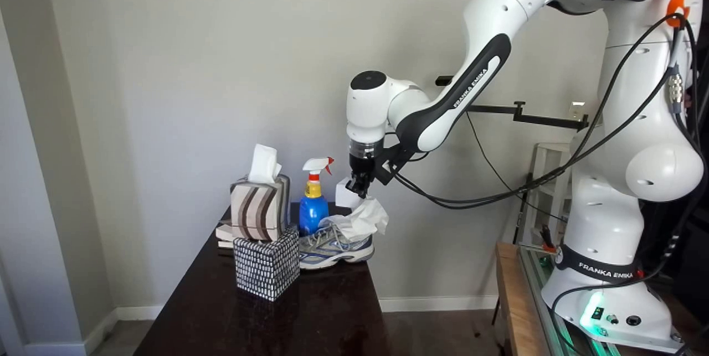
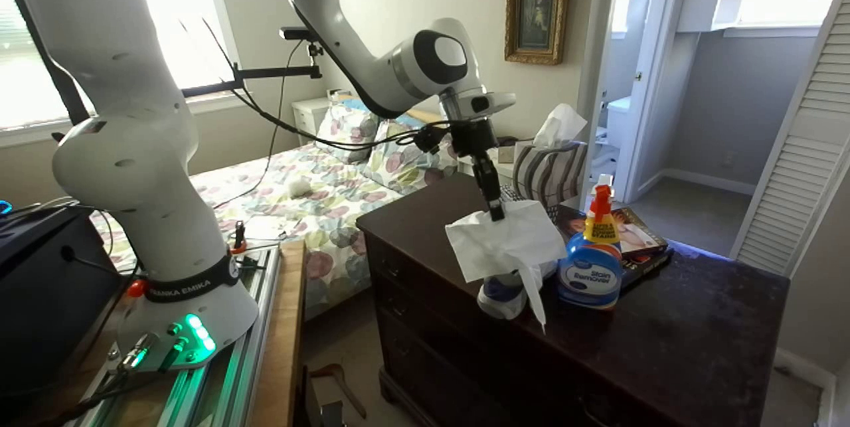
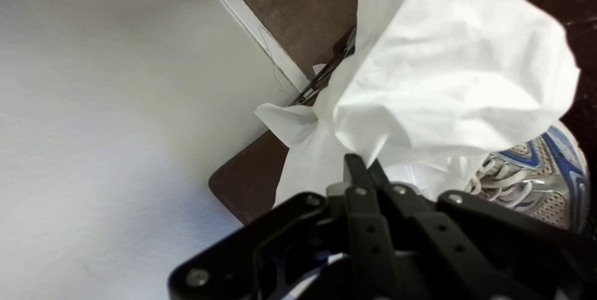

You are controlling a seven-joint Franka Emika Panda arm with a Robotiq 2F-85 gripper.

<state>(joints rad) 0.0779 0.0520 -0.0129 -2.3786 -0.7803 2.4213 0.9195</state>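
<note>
Nearest the lens in the wrist view, the gripper (image 3: 366,164) pinches a white tissue (image 3: 457,71) at its tips, its 2 fingers almost meeting, since paper this thin leaves hardly any gap. Only that 1 spot is gripped, so the tissue droops around it in loose folds. It hangs over the shoe (image 3: 536,183), covering its rear from that view; whether the 2 touch, I cannot tell. The shoe sits sole-down near an edge of the dresser (image 2: 704,347), a stance that likely keeps it steady. Close by, the bottle (image 2: 590,274) stands upright, presumably to avoid leaks, with books (image 2: 644,238) lying flat next to it. In an exterior view, the striped box (image 1: 256,212) seems to rest on the patterned box (image 1: 266,267), perhaps raised so that the sheet (image 1: 264,165) poking from its top is easy to pull.
</note>
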